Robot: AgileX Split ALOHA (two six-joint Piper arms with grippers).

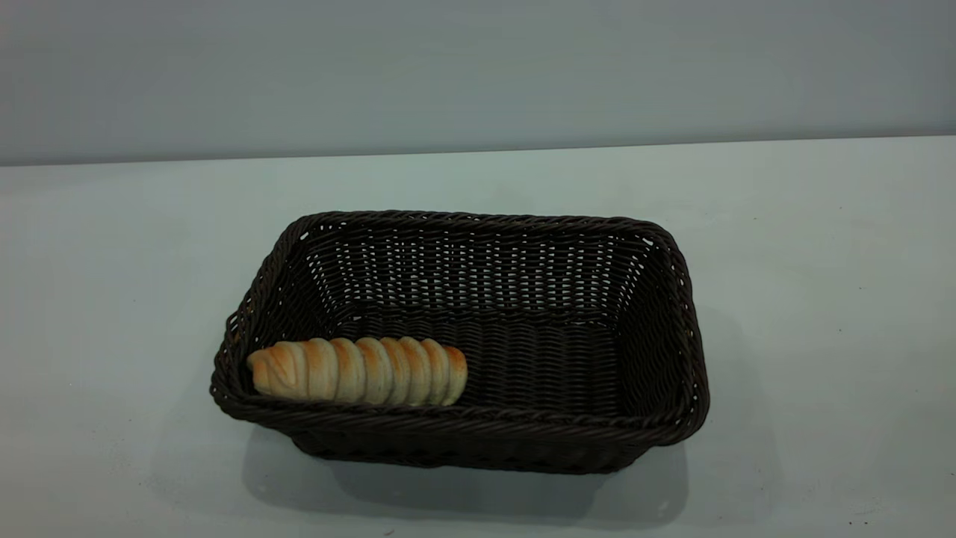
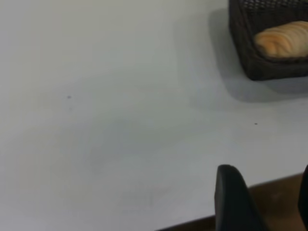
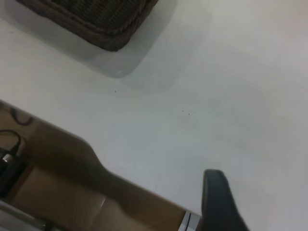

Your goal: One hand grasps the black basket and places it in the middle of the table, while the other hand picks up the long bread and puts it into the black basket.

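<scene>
The black basket [image 1: 478, 441] stands on the table [image 1: 821, 299] near its middle. The long bread [image 1: 358, 371] lies inside it, along the front wall at the basket's left end. Neither gripper shows in the exterior view. In the left wrist view the basket's corner [image 2: 260, 67] with the bread [image 2: 284, 41] in it lies well away from my left gripper [image 2: 267, 175], which is open and empty over the table's edge. My right gripper [image 3: 267, 190] is open and empty, with one finger [image 3: 216, 202] showing, far from the basket's corner [image 3: 101, 24].
The table's edge shows in the left wrist view [image 2: 192, 222] close to the gripper. In the right wrist view the edge [image 3: 120, 180] runs by brown flooring with dark cables [image 3: 12, 144] below.
</scene>
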